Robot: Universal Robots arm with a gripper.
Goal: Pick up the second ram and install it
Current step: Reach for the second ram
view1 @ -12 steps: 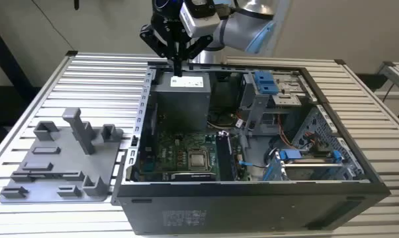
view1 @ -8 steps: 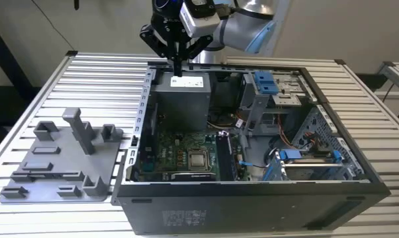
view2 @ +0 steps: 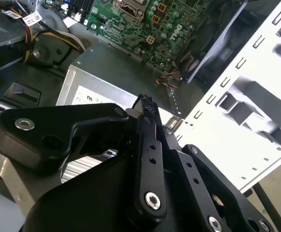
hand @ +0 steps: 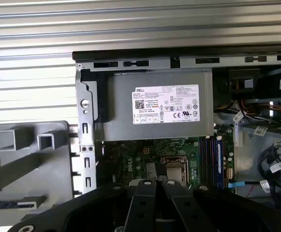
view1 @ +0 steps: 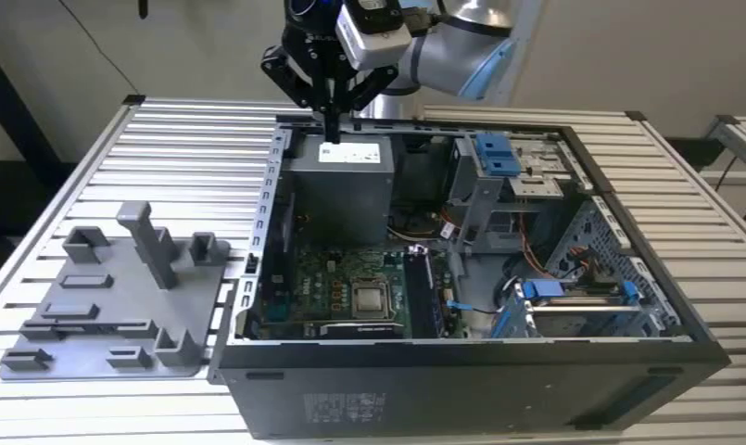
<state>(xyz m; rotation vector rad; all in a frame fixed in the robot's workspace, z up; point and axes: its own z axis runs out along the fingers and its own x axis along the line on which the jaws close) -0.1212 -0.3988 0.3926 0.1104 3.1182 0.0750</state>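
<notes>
My gripper [view1: 332,130] hangs shut, with nothing between its fingers, just above the grey power supply [view1: 342,185] at the back of the open computer case. In the second wrist view the two black fingers meet at one tip [view2: 146,104] [hand: 155,183] over that power supply [hand: 155,106]. A long dark ribbed strip [hand: 14,203], apparently the second ram, rests in a slot of the grey fixture tray [view1: 113,306], well away from my gripper. The green motherboard [view1: 335,287] lies in the case floor. Its long memory slots [hand: 213,159] run beside the processor socket.
The case's metal walls [view1: 268,232] ring the motherboard. Blue drive brackets [view1: 497,153] and loose cables [view1: 558,260] crowd the exterior view's right side of the case. The tray's upright posts [view1: 150,241] rise on the slatted aluminium table [view1: 187,148].
</notes>
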